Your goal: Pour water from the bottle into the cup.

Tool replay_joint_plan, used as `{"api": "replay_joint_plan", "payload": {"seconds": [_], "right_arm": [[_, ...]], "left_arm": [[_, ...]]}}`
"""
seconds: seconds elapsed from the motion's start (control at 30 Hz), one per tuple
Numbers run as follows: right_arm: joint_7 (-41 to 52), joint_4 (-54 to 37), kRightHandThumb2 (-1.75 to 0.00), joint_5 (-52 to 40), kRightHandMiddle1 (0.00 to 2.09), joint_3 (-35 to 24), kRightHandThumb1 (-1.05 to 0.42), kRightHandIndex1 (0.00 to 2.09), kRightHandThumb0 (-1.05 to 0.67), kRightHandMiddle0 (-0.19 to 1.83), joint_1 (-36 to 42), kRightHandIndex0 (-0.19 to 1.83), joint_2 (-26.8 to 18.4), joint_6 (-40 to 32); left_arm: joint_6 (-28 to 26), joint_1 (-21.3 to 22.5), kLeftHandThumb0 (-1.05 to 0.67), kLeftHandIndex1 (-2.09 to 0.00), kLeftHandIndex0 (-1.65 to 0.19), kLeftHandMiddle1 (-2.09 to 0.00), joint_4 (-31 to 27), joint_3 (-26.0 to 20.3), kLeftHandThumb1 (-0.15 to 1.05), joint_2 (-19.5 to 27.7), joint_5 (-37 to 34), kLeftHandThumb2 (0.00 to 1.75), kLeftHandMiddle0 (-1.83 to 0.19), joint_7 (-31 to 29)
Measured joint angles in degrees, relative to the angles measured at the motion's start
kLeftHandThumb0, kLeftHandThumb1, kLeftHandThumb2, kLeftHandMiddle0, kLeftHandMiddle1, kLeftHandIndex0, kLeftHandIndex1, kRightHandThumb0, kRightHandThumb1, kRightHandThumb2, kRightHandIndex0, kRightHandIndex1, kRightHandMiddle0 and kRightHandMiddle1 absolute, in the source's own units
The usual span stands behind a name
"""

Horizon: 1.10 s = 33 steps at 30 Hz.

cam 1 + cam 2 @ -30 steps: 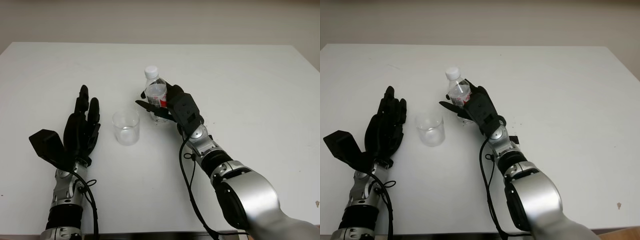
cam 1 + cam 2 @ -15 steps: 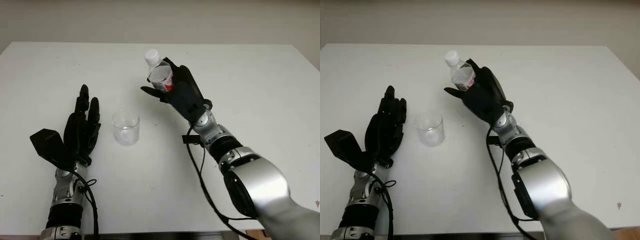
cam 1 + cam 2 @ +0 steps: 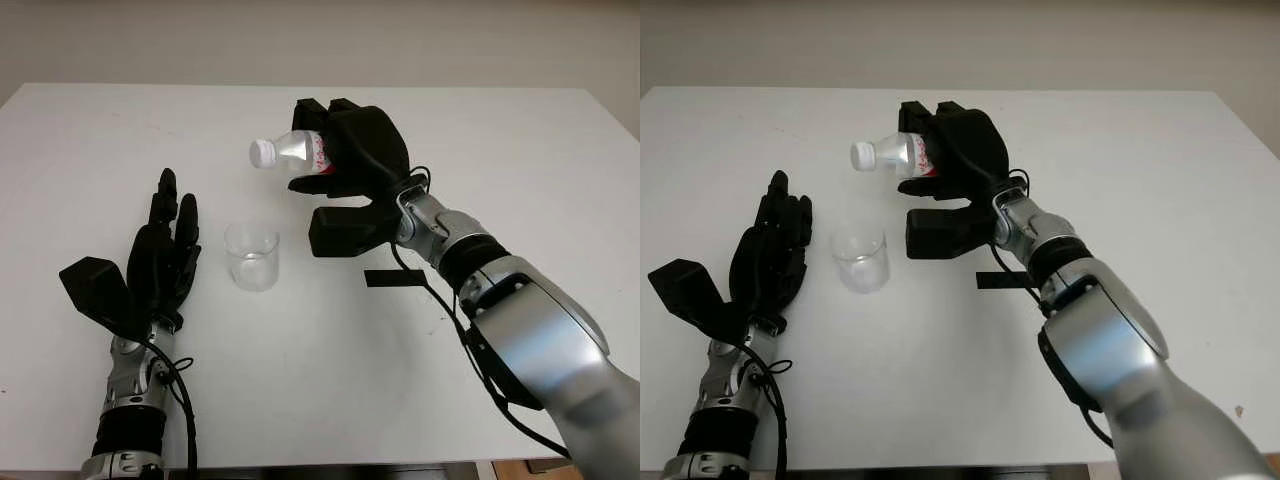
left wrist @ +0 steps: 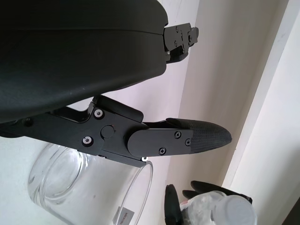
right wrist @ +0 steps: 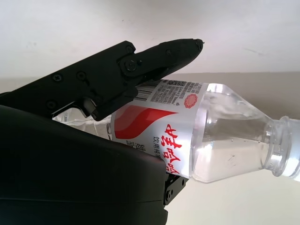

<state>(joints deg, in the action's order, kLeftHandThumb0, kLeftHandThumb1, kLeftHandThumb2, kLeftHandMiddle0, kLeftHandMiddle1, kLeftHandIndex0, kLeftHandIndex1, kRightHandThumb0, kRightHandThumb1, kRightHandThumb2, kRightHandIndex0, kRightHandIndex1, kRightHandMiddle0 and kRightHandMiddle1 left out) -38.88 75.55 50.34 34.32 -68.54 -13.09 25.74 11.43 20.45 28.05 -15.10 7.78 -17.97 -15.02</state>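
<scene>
Right hand [image 3: 352,165] has the bottle [image 3: 290,151] gripped and lifted off the white tabletop [image 3: 520,170], tipped nearly sideways with its white cap still on, aimed toward the left side. Clear cup [image 3: 251,256] stands below, just beside the open left hand [image 3: 160,262].
</scene>
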Motion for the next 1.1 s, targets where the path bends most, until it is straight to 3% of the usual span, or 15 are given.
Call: {"api": "replay_joint_plan", "payload": {"seconds": [0.4,0.67,0.87,1.1], "right_arm": [[-9.25,0.48,-0.26,7.25,2.09,7.46,-1.05,2.09,-0.45,0.82,-2.06,1.23,-1.65,-1.38],[-14.95,0.58,-0.22,14.63,2.09,14.4,-1.05,2.09,-0.5,0.63,-4.52,1.2,-2.52,-5.37],[-18.93,0.6,-0.3,20.13,2.09,19.84,-1.05,2.09,-0.54,0.45,-6.78,1.19,-2.91,-10.14],[-21.37,0.72,-0.19,23.29,1.96,23.69,-1.05,2.09,-0.55,0.37,-7.61,1.18,-3.02,-12.22]], "left_arm": [[0.1,0.21,-0.72,-0.06,0.13,-0.06,0.29,0.01,1.05,-0.02,0.0,0.38,0.12,-0.05],[0.29,0.25,-0.7,-0.05,0.14,-0.05,0.28,0.17,1.05,-0.15,0.4,0.42,0.13,0.36],[0.48,0.25,-0.7,-0.05,0.15,-0.05,0.29,0.19,1.05,-0.32,0.41,0.42,0.13,0.29],[0.98,0.29,-0.71,-0.05,0.15,-0.05,0.58,0.3,1.05,-0.42,0.58,0.41,0.14,0.53]]}}
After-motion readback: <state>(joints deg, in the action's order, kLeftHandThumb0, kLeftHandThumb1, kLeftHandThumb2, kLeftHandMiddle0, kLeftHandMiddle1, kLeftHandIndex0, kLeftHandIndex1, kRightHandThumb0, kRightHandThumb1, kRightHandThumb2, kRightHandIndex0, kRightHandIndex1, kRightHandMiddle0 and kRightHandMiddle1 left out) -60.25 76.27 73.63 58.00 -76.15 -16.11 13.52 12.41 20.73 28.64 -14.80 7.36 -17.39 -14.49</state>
